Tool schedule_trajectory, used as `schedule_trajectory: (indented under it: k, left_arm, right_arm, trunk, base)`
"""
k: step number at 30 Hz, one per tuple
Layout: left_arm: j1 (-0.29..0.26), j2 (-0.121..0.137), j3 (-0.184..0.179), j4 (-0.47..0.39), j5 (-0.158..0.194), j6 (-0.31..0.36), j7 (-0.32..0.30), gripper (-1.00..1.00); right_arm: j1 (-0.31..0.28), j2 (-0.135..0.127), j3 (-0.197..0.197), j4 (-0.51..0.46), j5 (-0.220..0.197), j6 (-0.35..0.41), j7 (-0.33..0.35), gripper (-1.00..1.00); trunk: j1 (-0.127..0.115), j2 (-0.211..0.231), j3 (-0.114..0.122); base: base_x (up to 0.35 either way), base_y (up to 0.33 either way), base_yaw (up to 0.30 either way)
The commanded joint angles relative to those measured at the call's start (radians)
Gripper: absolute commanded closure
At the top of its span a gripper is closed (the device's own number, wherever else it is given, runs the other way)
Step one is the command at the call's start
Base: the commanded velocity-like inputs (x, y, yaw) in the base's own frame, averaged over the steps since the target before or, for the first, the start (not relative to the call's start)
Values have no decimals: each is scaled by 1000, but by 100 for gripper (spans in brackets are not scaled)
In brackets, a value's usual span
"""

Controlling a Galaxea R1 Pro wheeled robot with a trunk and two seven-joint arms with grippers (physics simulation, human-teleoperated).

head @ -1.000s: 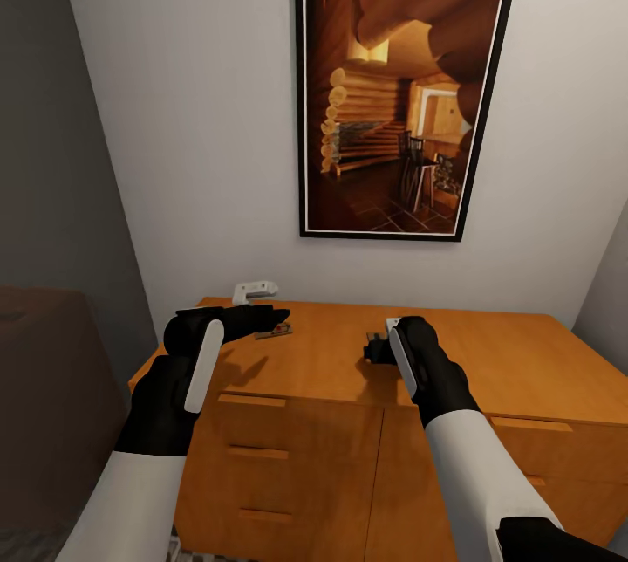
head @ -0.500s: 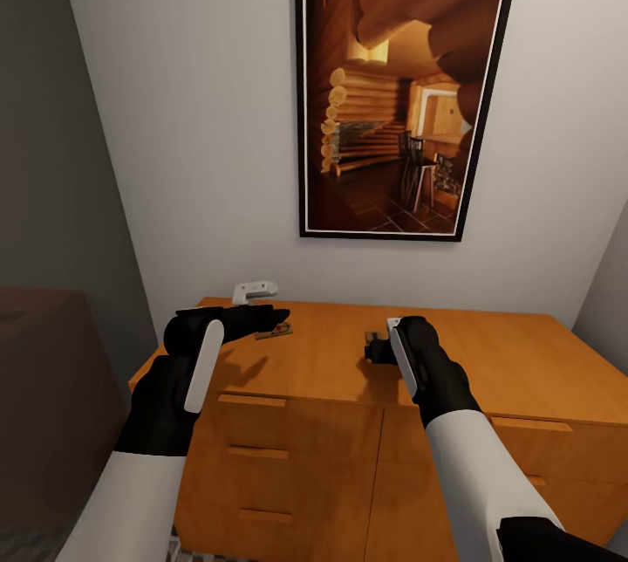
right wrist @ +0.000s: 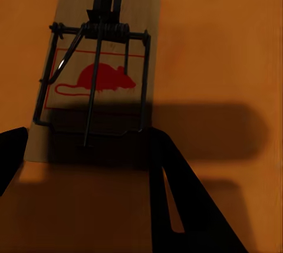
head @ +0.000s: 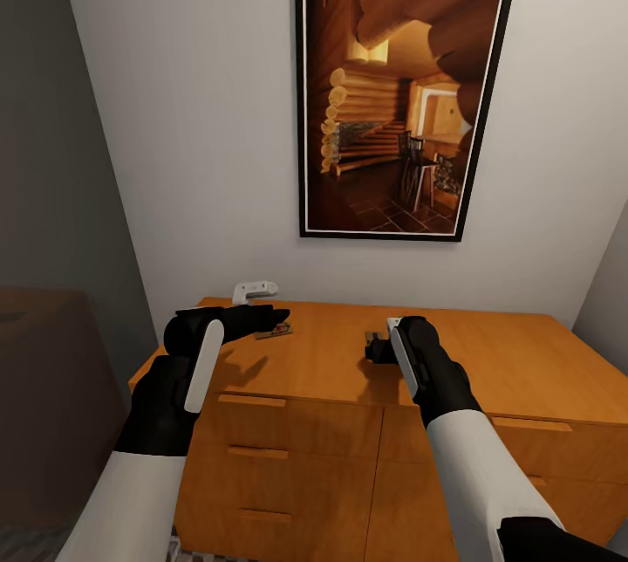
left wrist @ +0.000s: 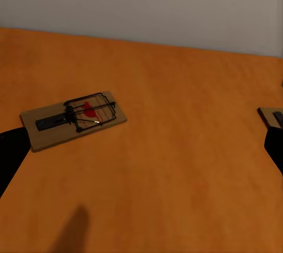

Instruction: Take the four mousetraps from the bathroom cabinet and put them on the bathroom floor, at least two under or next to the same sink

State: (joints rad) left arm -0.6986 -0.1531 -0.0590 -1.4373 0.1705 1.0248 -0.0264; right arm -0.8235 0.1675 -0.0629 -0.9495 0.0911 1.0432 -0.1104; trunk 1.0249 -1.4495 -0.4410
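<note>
- Orange-brown, the cabinet stood against a pale wall under a framed picture; its top was the surface both arms worked over.
- One mousetrap lay flat on that surface just ahead of the left claw, whose fingers were spread and empty.
- Another mousetrap lay between the right claw's parted fingers, not yet gripped.
- By this showing no trap had reached the floor; nearly all the task remained.

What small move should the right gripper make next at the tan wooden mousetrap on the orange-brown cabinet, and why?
Probably close the right gripper on the tan wooden mousetrap with the red mouse mark. Its black fingers appear open on either side of the board's near end, low over the orange-brown wooden cabinet top, so a grasp seems ready.
</note>
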Motion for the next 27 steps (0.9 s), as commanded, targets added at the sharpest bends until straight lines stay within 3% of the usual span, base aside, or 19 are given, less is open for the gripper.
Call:
schedule_trajectory:
  k: [1,15,27]
  left_arm:
    - [-1,0,1,-1,-1,4,-3,-100]
    - [-1,-2,-1,-2,-3,4,-3,-100]
    - [-1,-2,-4,-2,-3,5,-3,-100]
  right_arm:
    - [0,0,-3,13,-1,4,3,100]
    - [0,-10,-6,-340,3,4,6,100]
    - [0,-14,-6,-404,7,4,6,100]
  trunk:
    - [0,0,-1]
    - [0,0,-1]
    - [0,0,-1]
  base:
    - [0,0,0]
    - [0,0,0]
    - [0,0,0]
